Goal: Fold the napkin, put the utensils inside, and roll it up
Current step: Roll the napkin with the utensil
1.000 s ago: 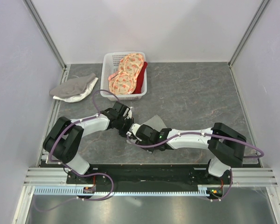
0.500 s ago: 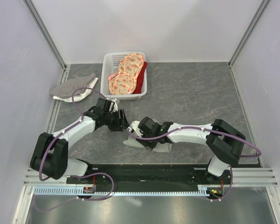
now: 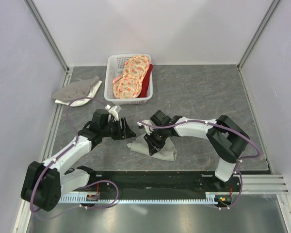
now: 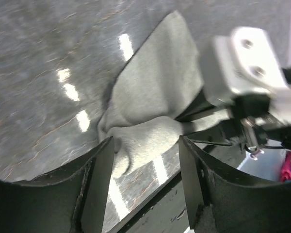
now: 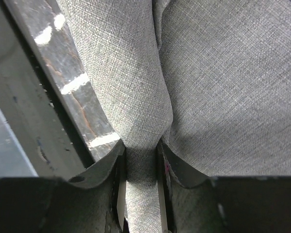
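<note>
The napkin (image 3: pixel 157 150) lies bunched in a rough wedge on the table near the front edge. My right gripper (image 3: pixel 149 139) reaches down onto its near, folded edge. The right wrist view shows that gripper (image 5: pixel 140 160) shut on a raised fold of the napkin (image 5: pixel 136 73), cloth pinched between both pads. My left gripper (image 3: pixel 128 131) hovers just left of the napkin, apart from it. In the left wrist view that gripper (image 4: pixel 145 148) stands open with nothing between its fingers, and the napkin (image 4: pixel 155 92) lies beyond the tips. The utensils are out of view.
A white basket (image 3: pixel 110 80) at the back holds orange-pink patterned cloths (image 3: pixel 131 77) and a red cloth (image 3: pixel 147 80). A grey-and-white cloth (image 3: pixel 76 91) lies at the far left. The black base rail (image 3: pixel 150 180) runs close in front of the napkin's near edge.
My left gripper let go, opened and drew back to the left. My right gripper closed on a fold of the napkin, which lies about where it did, bunched up at the grip.
</note>
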`<control>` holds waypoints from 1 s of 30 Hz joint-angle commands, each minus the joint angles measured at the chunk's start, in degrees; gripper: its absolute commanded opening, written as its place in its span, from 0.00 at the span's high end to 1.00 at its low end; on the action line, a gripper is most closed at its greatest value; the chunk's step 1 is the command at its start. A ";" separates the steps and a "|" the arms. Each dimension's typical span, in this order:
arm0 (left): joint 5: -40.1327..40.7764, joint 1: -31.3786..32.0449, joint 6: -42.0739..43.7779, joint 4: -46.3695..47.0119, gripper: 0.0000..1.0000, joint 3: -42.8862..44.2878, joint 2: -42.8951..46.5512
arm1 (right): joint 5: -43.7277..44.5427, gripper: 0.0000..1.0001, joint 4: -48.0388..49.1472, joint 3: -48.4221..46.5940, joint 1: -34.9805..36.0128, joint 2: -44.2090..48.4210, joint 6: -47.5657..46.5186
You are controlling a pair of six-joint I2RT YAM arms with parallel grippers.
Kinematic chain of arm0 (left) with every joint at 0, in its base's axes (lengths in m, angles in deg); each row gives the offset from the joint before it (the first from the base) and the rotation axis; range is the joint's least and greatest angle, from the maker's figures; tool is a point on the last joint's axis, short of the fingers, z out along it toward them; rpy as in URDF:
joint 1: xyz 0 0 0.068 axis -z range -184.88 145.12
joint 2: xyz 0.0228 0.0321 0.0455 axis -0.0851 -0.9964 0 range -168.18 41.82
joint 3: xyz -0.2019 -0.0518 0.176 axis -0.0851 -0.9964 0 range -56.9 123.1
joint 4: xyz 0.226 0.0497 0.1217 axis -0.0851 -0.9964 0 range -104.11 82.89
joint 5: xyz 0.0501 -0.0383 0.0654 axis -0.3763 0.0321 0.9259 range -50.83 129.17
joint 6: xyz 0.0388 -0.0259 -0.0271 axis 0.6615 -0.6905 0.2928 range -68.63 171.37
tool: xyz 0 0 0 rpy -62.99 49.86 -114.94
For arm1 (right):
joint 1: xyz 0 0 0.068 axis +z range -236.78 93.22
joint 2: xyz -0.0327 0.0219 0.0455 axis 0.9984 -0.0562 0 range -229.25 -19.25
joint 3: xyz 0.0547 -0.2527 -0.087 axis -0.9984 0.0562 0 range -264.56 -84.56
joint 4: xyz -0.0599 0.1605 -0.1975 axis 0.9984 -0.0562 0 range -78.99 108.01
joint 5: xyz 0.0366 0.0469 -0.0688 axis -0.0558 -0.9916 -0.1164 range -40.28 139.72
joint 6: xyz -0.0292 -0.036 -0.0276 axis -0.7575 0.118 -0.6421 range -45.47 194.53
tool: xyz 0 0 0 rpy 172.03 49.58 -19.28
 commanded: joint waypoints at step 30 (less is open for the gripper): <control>6.02 5.00 -4.83 1.82 0.51 -4.37 0.43 | -10.03 0.69 -6.91 -3.98 -5.55 -11.24 -2.30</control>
